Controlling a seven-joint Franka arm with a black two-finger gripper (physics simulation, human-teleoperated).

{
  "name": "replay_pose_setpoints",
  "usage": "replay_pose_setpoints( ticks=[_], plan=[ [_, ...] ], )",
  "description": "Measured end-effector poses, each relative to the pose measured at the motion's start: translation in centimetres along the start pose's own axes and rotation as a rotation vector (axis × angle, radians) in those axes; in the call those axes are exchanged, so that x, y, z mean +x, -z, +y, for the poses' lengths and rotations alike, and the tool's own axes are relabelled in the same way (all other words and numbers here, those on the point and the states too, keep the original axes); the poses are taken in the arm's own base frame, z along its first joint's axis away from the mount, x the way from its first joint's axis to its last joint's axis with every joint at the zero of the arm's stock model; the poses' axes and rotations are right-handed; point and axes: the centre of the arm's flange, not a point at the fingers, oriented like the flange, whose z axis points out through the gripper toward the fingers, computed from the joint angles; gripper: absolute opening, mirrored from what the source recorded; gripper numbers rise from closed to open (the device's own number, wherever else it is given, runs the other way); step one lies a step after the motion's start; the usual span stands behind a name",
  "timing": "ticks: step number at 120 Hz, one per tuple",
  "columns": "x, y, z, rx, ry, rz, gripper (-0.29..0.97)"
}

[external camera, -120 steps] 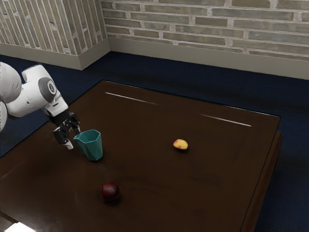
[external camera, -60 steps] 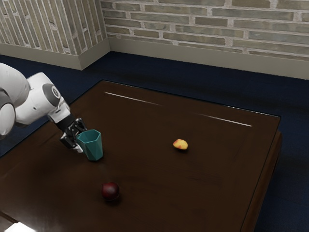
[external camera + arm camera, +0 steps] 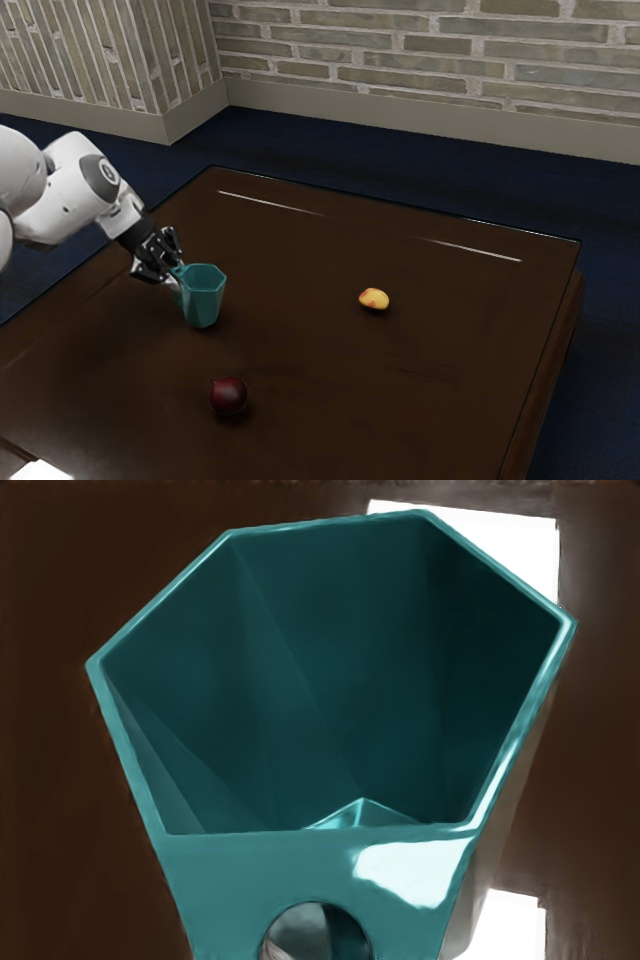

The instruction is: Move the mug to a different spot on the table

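Note:
The teal, six-sided mug (image 3: 205,297) stands upright on the dark wooden table (image 3: 420,390), toward the exterior view's left. My black gripper (image 3: 172,266) reaches it from the left and is shut on the handle at the mug's rim side. In the wrist view the mug (image 3: 330,680) sits just under my hand, showing its empty inside, with the handle loop at the lower edge.
A dark red apple (image 3: 228,395) lies on the table in front of the mug. A small yellow-orange fruit (image 3: 374,298) rests near the table's middle, to the mug's right. The table's edges drop to a dark blue floor.
My gripper moved from beside the upright mug to its handle and closed there. The mug still stands upright and has shifted slightly toward the exterior view's right.

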Motion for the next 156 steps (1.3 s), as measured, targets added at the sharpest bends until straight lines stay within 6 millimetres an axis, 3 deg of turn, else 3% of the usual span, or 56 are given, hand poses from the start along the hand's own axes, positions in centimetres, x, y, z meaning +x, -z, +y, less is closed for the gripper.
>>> replay_pose_setpoints(
  ticks=[29,52,78,105,139,156],
  plan=[
    [1.7,1.0,-0.5,0.067,-0.003,0.076,-0.04],
    [4.8,-1.6,-1.0,0.076,-0.010,0.174,-0.06],
    [5.7,-5.1,-0.5,0.023,-0.025,0.208,-0.08],
    [5.3,-6.4,0.1,-0.011,-0.042,0.196,-0.08],
    [4.9,-6.8,0.2,-0.019,-0.054,0.183,-0.04],
    [4.9,-6.9,0.2,-0.027,-0.057,0.172,0.21]
  ],
)
